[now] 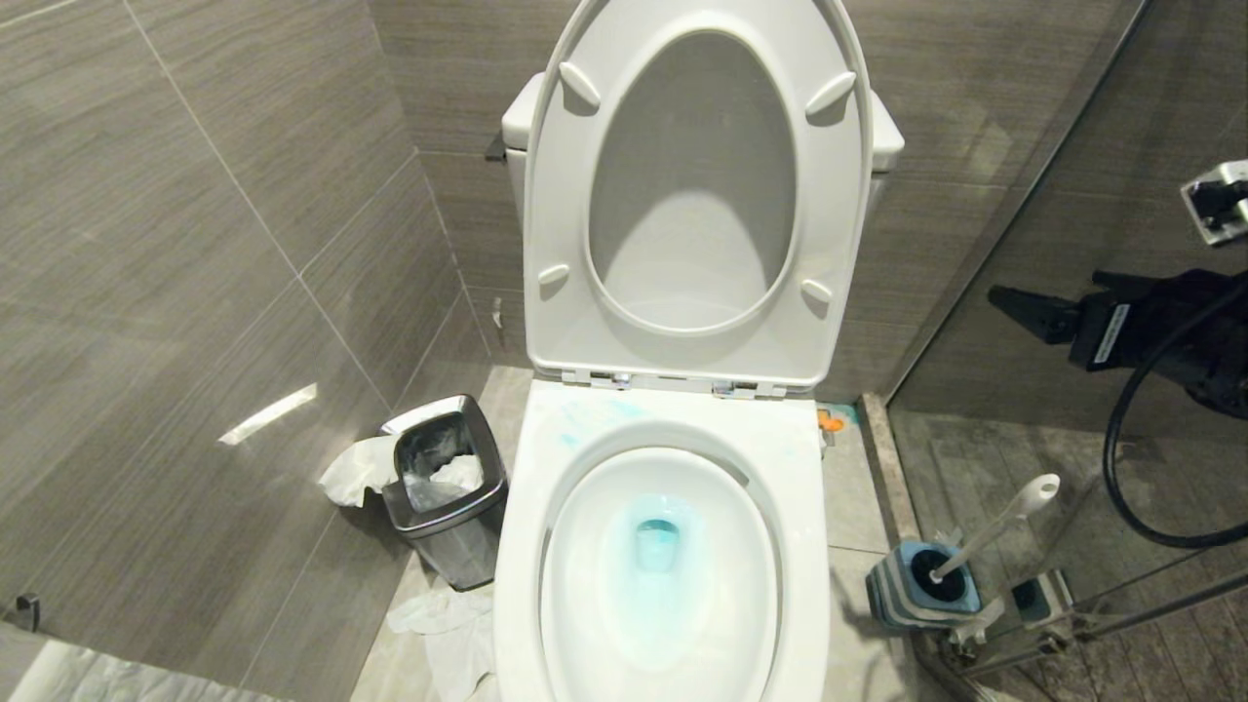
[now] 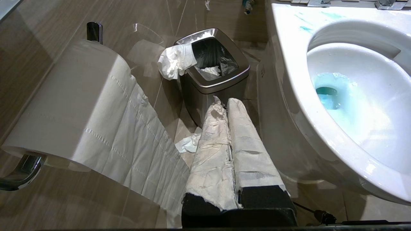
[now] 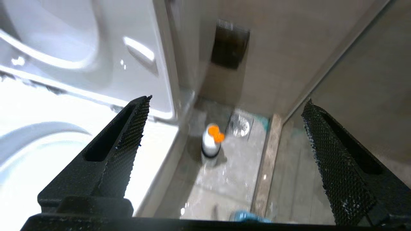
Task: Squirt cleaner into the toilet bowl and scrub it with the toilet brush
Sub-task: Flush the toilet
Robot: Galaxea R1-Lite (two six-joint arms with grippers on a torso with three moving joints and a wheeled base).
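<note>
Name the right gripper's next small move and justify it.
Probably bring the right gripper down toward the toilet brush. Blue cleaner already tints the water in the toilet bowl, the cleaner bottle stands on the floor beside the toilet, the brush sits untouched in its holder, and the jaws are open and empty.

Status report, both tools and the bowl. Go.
Left tool shut, parked near bin. Right tool open, empty, above cleaner on floor. Bowl blue with cleaner; brush in holder. Nothing blocking.
</note>
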